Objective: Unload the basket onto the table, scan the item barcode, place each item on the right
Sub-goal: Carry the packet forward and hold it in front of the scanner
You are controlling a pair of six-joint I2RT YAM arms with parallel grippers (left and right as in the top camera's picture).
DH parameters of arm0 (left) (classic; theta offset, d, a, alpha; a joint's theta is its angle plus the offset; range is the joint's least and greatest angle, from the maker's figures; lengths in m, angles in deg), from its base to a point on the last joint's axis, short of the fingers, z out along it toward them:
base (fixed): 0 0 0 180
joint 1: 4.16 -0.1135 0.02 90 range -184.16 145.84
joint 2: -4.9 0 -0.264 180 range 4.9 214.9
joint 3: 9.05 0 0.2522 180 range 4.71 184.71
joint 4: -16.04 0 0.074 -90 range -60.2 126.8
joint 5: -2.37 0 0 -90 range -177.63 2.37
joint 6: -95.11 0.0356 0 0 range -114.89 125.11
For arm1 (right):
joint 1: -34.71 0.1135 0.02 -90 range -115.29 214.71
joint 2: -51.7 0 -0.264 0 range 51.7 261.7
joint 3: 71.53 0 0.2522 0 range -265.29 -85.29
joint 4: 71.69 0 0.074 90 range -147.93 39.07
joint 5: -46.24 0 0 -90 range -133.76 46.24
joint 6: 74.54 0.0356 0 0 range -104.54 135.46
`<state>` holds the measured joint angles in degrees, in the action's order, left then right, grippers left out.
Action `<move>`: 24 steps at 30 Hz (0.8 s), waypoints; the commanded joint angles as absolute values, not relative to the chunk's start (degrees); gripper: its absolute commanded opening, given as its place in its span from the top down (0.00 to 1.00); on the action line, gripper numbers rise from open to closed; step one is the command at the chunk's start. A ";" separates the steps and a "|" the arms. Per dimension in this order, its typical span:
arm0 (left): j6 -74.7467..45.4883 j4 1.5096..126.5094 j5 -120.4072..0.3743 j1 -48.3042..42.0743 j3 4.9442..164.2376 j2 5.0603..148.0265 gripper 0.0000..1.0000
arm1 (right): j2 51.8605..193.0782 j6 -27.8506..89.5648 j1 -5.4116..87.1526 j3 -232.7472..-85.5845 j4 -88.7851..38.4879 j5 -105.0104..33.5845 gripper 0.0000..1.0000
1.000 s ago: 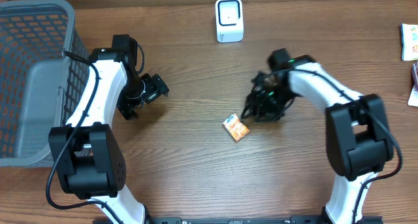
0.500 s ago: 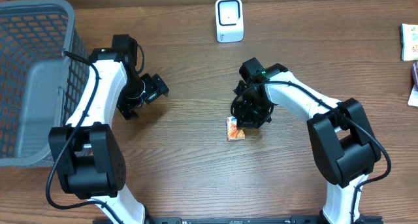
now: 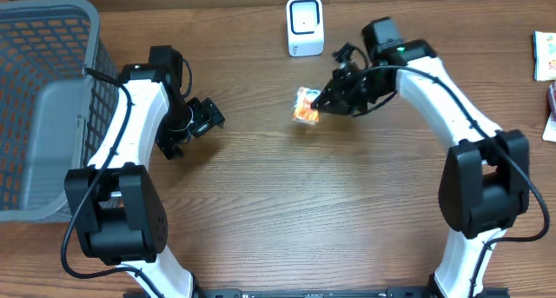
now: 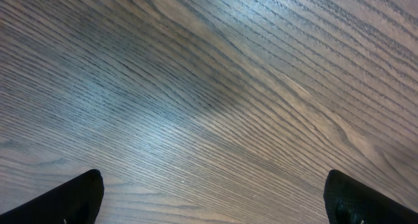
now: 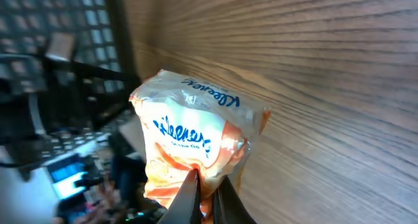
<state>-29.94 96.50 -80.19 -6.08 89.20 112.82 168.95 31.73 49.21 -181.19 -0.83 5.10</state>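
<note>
Soft, even light from above filled the overhead view, and the brown wood-grain table [image 3: 261, 220] carried only faint, diffuse shadows beside the arms. The small orange-and-white plastic tissue packet [image 3: 306, 106] looked slightly smeared there. In the left wrist view a pale bluish sheen of glare crossed the grain, dimming toward the upper left. The black fingertips [image 4: 62, 199] of the left gripper [image 4: 212, 208] were dark and soft-edged. In the right wrist view the packet's wrapper showed glossy highlights, while the background at left was dim and out of focus.
</note>
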 commanded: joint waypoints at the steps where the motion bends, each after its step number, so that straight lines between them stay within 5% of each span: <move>1: -30.90 96.59 -80.63 -6.01 90.38 113.01 0.00 | 167.53 32.23 48.58 -181.78 -2.23 11.86 0.96; 8: -30.90 96.59 -80.61 -6.01 90.38 113.01 0.00 | 167.53 38.22 48.40 -181.78 -10.78 7.86 0.96; 24: -30.90 96.59 -80.63 -6.01 90.38 113.01 0.00 | 167.42 37.57 51.35 -193.25 -1.51 -47.68 0.96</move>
